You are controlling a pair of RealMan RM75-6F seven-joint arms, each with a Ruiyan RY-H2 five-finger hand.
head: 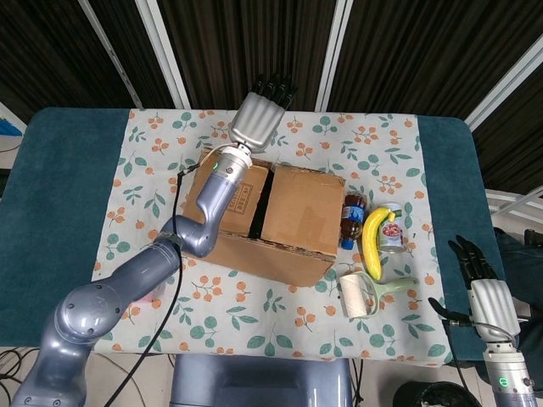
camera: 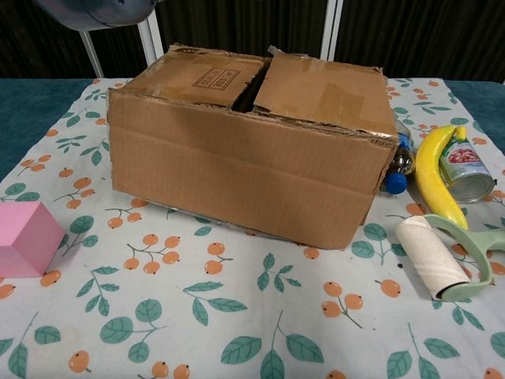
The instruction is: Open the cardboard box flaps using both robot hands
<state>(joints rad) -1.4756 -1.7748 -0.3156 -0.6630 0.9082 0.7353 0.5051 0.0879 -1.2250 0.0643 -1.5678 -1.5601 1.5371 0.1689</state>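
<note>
The left hand (head: 258,117) is stretched out past the far edge of the cardboard box (head: 270,214), its back facing up and its dark fingers (head: 275,86) held straight and close side by side, gripping nothing; whether it touches the far flap behind the box cannot be told from the head view. The box lies just beneath and on the near side of this hand, on the floral tablecloth (head: 161,153), with the left forearm crossing over its left inner flap (head: 237,199). To the right of that forearm the right inner flap (head: 303,208) lies flat, and a dark gap runs between the two flaps. In the chest view the box (camera: 245,158) shows both inner flaps down and the near wall upright. The right hand (head: 485,298) hangs well apart from the box, off the near right corner of the table, fingers straight and slightly apart, holding nothing. Between this hand and the box lie a bottle (head: 353,218) just beside the box's right wall, a banana (head: 374,239), a can (head: 392,237) and a lint roller (head: 366,294). A pink block (camera: 24,238) sits near the box's left corner
</note>
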